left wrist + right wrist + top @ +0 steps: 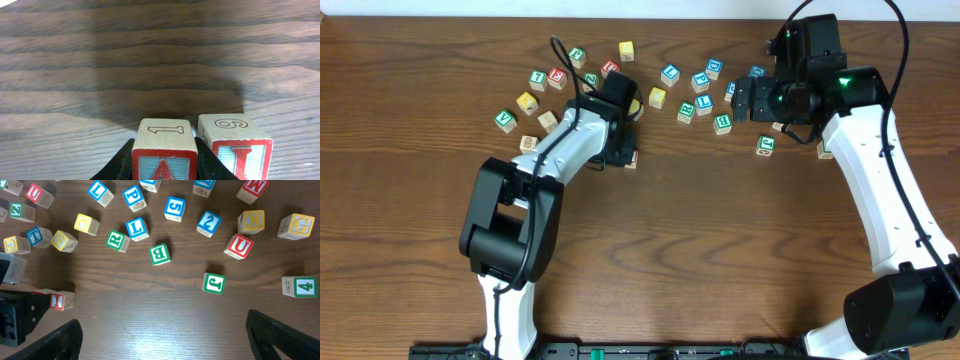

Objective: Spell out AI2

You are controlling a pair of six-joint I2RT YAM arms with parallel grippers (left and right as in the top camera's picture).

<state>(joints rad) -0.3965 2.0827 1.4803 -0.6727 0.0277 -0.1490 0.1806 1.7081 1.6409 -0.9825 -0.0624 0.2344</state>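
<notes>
While the left pincer [163, 162] grips the A cube [164, 145] just beside the I cube [235, 145], square it flush before release; the right pincer [170, 337] hangs open near the far 2 cube [208, 222].

A cube [164, 150] sits btwn left gripper [163, 167] fingers, nr table [720, 260] centre. I cube [235, 147] just beside it, on its right in left wrist view. 2 cube [208, 222] well apart, among scattered cubes [160, 254] twd far edge.
</notes>
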